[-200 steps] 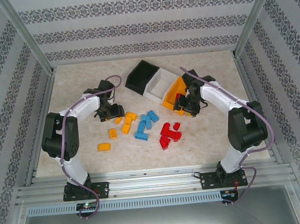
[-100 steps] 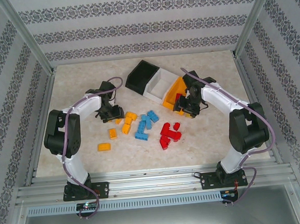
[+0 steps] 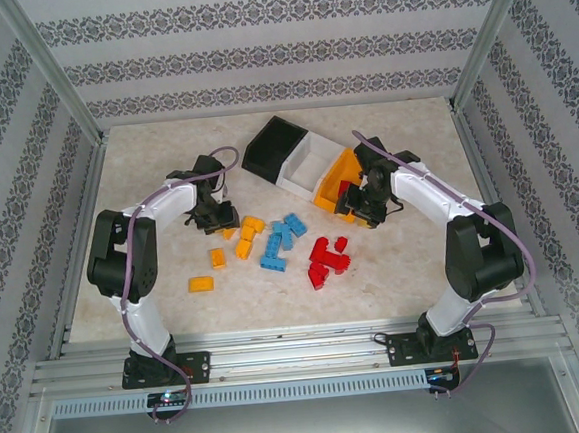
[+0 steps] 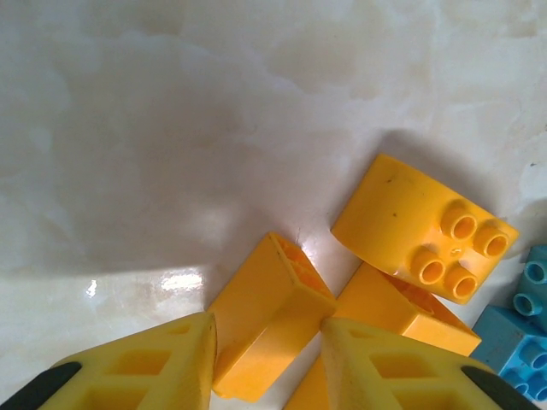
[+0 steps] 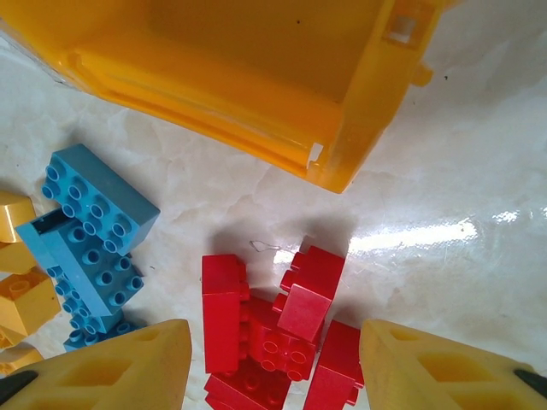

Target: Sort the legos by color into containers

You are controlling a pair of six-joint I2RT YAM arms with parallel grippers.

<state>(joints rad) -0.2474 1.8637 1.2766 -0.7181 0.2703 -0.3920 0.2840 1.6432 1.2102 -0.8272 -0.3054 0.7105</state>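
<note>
Left gripper (image 4: 267, 333) straddles a yellow brick (image 4: 272, 295), whether clamped I cannot tell; right gripper (image 5: 273, 333) gapes above red bricks (image 5: 224, 307), orange bin (image 5: 214, 94) at twelve o'clock.

The legos (image 4: 419, 231) and orange bin (image 5: 214, 111) are smooth glossy plastic; the marble-patterned table (image 4: 171, 128) looks polished and reflective.

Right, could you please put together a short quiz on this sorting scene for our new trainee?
1. True or false: the orange bin is the middle one of the three.
2. The brick between the left gripper's fingers is: A red, B blue, C yellow.
3. Which colour is the pile beneath the open right gripper?
Key: 1 false; 2 C; 3 red.
</note>
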